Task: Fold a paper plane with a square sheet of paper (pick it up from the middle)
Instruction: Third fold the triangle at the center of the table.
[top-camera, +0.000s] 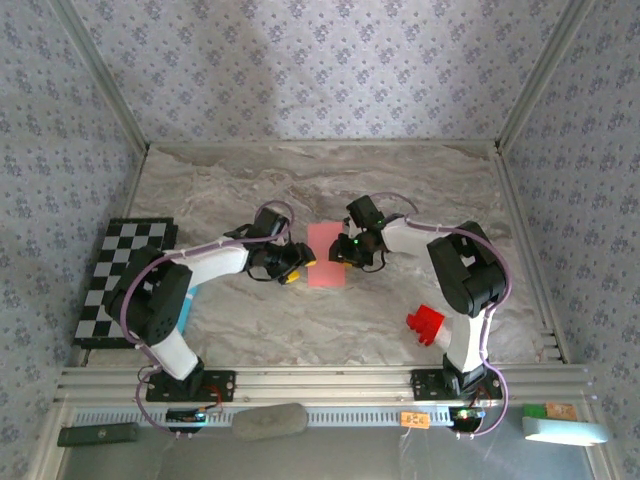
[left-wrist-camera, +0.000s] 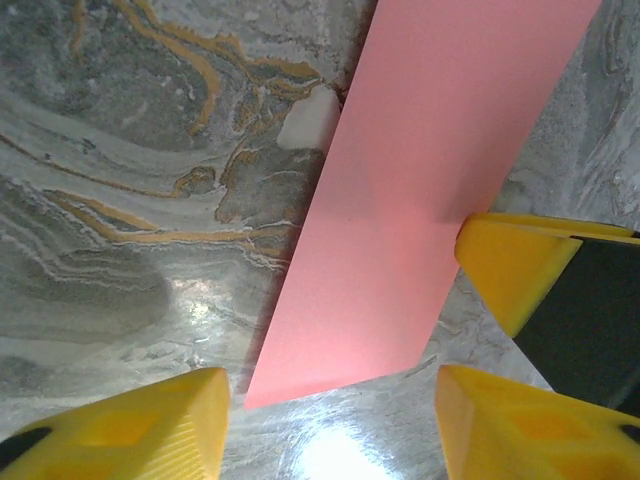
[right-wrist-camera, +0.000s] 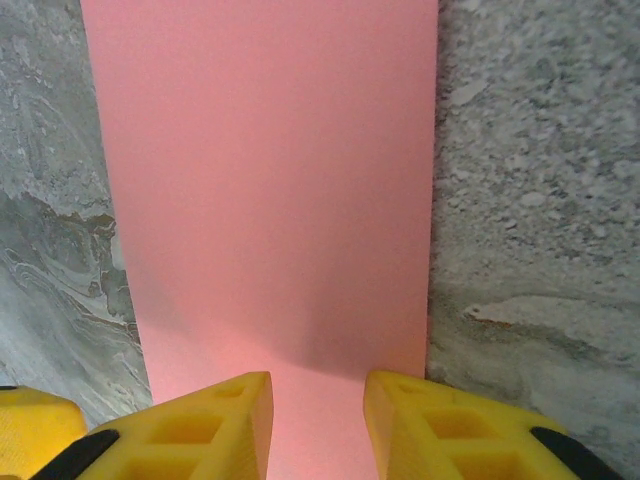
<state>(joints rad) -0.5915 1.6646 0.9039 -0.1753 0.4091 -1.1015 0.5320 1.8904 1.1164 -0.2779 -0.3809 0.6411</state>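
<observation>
Top view: pink paper sheet (top-camera: 326, 256) flat at mid-tabletop (top-camera: 250, 180); left end effector (top-camera: 293, 262) at its 9 o'clock, right end effector (top-camera: 345, 255) at 3 o'clock; left wrist: jaws spread, straddling the sheet's corner; right wrist: jaws narrowly parted over the sheet's right side.

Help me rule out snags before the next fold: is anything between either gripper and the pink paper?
Nothing visible: the left gripper and right gripper both sit right at the pink paper on the marble tabletop.

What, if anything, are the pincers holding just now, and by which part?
Nothing is clearly gripped: the pink paper lies flat, the left pincer and right pincer open at its edges.
</observation>
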